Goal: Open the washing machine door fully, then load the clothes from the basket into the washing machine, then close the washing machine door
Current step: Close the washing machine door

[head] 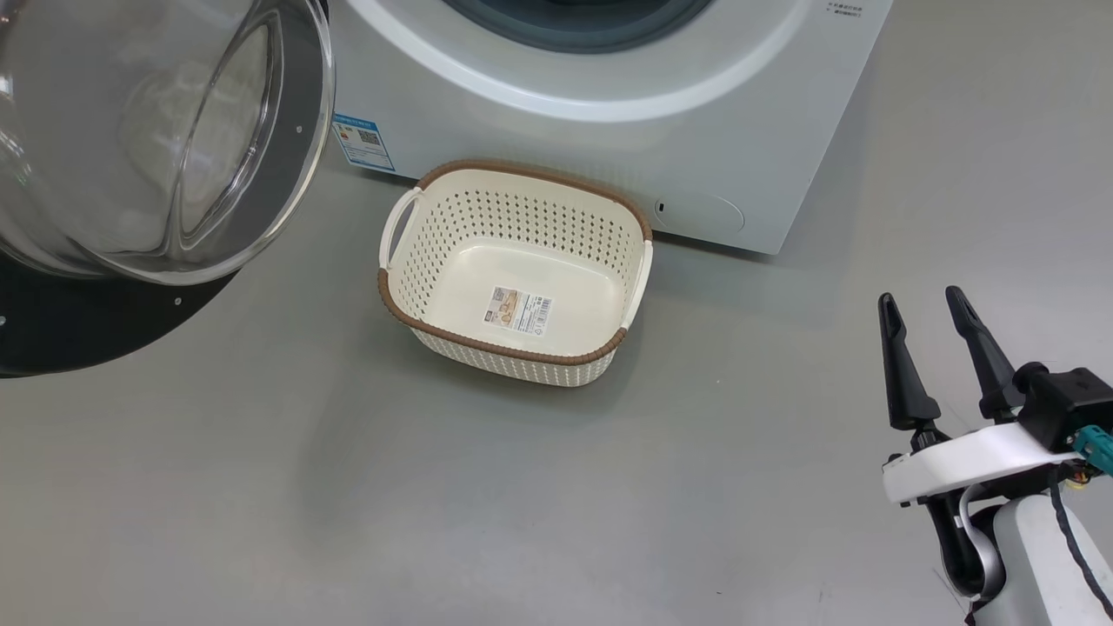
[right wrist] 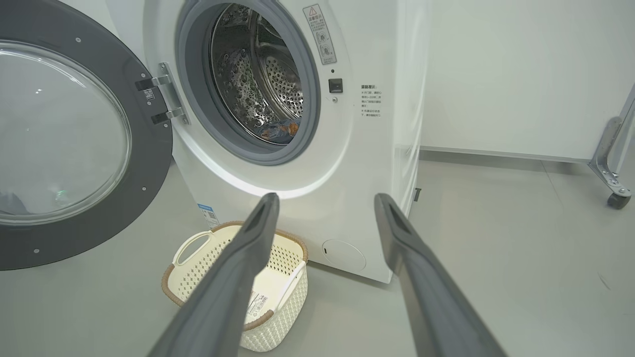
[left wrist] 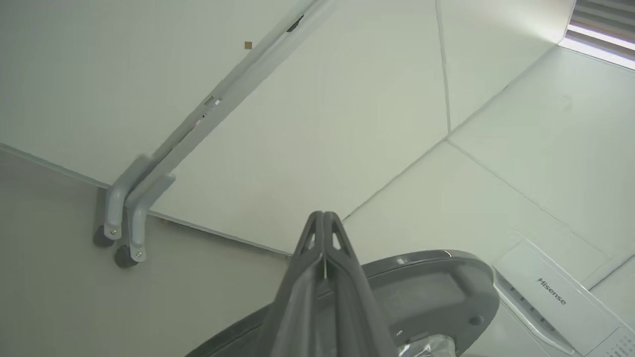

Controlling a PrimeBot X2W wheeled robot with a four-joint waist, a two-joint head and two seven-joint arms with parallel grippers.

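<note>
Clothes (right wrist: 279, 130) by the washing machine (right wrist: 357, 163) gasket (right wrist: 311, 89) may jam the door (right wrist: 149, 163) (right end effector (right wrist: 326, 198) wide, left end effector (left wrist: 323, 215) closed).

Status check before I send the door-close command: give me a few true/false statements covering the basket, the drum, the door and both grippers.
1. The basket holds clothes. False: it is empty, with just a barcode sticker on its floor.
2. The washing machine door stands open. True.
3. Blue patterned clothes lie inside the drum. True.
4. The right gripper is shut. False: its fingers stand apart, holding nothing.
5. The left gripper is open. False: its fingers are pressed together.
</note>
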